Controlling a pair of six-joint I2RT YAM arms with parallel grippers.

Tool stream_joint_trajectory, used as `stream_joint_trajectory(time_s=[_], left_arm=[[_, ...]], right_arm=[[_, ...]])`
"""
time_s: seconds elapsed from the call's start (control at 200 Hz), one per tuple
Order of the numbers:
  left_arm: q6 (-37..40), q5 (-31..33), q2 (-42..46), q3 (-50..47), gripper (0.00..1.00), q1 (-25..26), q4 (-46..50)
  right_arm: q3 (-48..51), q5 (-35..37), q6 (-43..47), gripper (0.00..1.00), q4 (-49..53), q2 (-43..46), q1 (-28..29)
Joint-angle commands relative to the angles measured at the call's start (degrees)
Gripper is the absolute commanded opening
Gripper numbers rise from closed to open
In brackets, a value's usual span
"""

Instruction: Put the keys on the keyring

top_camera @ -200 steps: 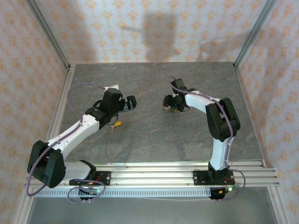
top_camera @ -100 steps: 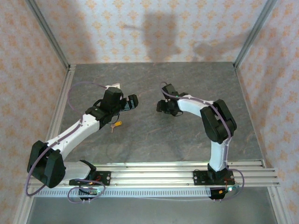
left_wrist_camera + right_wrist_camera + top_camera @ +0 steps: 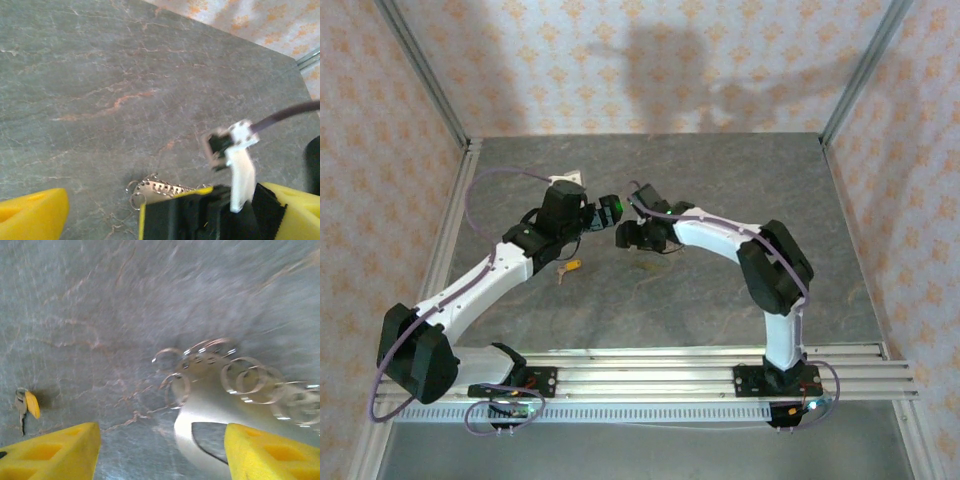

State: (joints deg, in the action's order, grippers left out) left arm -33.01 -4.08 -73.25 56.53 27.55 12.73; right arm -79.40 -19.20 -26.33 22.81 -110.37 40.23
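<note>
The keyring (image 3: pixel 210 365) is a small perforated metal plate carrying several thin wire rings, and it lies on the grey table. It sits ahead of my right gripper (image 3: pixel 162 447), which is open with its yellow fingers (image 3: pixel 50 452) wide apart. A pale rounded shape reaches from the plate towards the jaws. One key (image 3: pixel 27 405) with a yellow head lies flat to the left, also seen as the key (image 3: pixel 570 267). My left gripper (image 3: pixel 165 212) is open too. The keyring (image 3: pixel 160 189) lies just ahead of it, half covered by the right arm's black wrist (image 3: pixel 200 217). The left gripper (image 3: pixel 605 212) and right gripper (image 3: pixel 625 237) nearly meet.
The grey marbled table (image 3: pixel 700 290) is walled by patterned panels with metal corner posts (image 3: pixel 420 70). An aluminium rail (image 3: pixel 650 365) runs along the near edge. A purple cable (image 3: pixel 485 190) loops off the left arm. The right wrist's white camera mount (image 3: pixel 240 165) stands close before the left jaws.
The right arm has swung left across the table until its gripper sits beside the left gripper. The left gripper shifted slightly right. The key has stayed put.
</note>
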Motion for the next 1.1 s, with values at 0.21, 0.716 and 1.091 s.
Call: stream_joint_trajectory(time_s=[0.21, 0.716, 1.091], left_arm=[[-2.53, 0.83, -0.43, -2.15, 0.96, 5.45, 1.03], [-8.28, -2.42, -16.92, 1.45, 0.96, 15.33, -4.50], [-11.97, -4.71, -31.17, 10.15, 0.96, 15.96, -9.30]], right_arm=[[10.88, 6.79, 3.02, 0.69, 1.67, 10.09, -10.19], [32.28, 11.97, -3.52, 0.72, -6.04, 25.59, -13.19], [34.38, 19.68, -6.38, 0.77, -3.02, 31.64, -15.35]])
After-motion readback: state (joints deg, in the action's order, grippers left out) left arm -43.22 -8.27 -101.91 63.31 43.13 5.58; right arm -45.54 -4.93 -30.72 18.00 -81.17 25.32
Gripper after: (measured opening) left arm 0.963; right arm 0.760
